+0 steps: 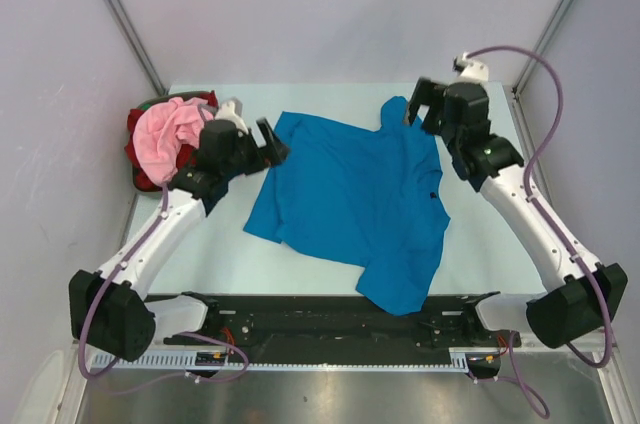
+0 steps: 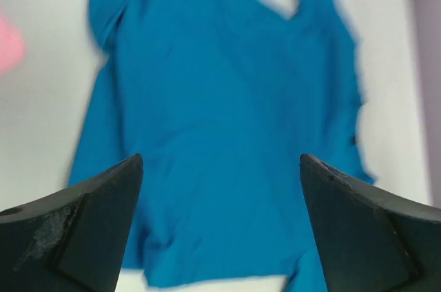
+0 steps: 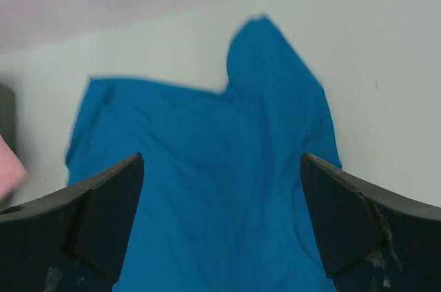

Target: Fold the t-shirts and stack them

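Laid out, not yet folded: the blue t-shirt [image 1: 350, 199] lies open on the table [image 1: 480, 244]. The left hand [image 1: 272, 142] hovers at its far-left corner and the right hand [image 1: 424, 104] at its far-right, both spread wide and empty. The next move likely calls for pinching an edge. Left of it, a pink shirt [image 1: 165, 134] and a red shirt [image 1: 135, 152] wait, heaped; nothing appears to obstruct.

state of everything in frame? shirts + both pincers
blue t-shirt: unfolded, spread on the table
pink t-shirt: crumpled, far left, on top of the red t-shirt
red t-shirt: bunched up, mostly covered
left pincer: open, holding nothing
right pincer: open, holding nothing
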`<act>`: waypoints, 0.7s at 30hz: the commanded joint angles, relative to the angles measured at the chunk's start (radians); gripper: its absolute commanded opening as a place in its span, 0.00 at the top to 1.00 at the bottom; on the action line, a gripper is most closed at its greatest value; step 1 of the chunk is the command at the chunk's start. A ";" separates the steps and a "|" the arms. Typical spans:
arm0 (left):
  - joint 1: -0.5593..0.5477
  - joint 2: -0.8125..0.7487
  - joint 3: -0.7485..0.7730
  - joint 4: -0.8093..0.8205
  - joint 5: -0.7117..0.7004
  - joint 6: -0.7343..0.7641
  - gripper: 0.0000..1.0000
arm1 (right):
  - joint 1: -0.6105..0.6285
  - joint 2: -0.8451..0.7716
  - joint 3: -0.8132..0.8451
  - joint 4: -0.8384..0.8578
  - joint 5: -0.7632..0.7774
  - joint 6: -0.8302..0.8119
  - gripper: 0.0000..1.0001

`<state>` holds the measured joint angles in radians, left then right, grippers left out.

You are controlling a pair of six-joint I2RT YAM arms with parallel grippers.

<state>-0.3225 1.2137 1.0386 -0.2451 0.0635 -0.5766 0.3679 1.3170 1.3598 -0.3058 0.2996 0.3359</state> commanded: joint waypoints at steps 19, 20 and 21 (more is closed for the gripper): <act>-0.138 0.243 -0.224 -0.094 -0.202 -0.075 0.00 | 0.174 -0.001 -0.516 -0.156 0.013 0.262 0.02; -0.139 0.269 -0.226 -0.086 -0.206 -0.077 0.00 | 0.175 0.013 -0.522 -0.141 0.018 0.264 0.02; -0.139 0.280 -0.230 -0.080 -0.214 -0.078 0.00 | 0.174 0.034 -0.528 -0.136 0.019 0.265 0.02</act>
<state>-0.4538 1.4475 0.7746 -0.3603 -0.0956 -0.6289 0.5453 1.3006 0.8562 -0.5194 0.3176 0.5606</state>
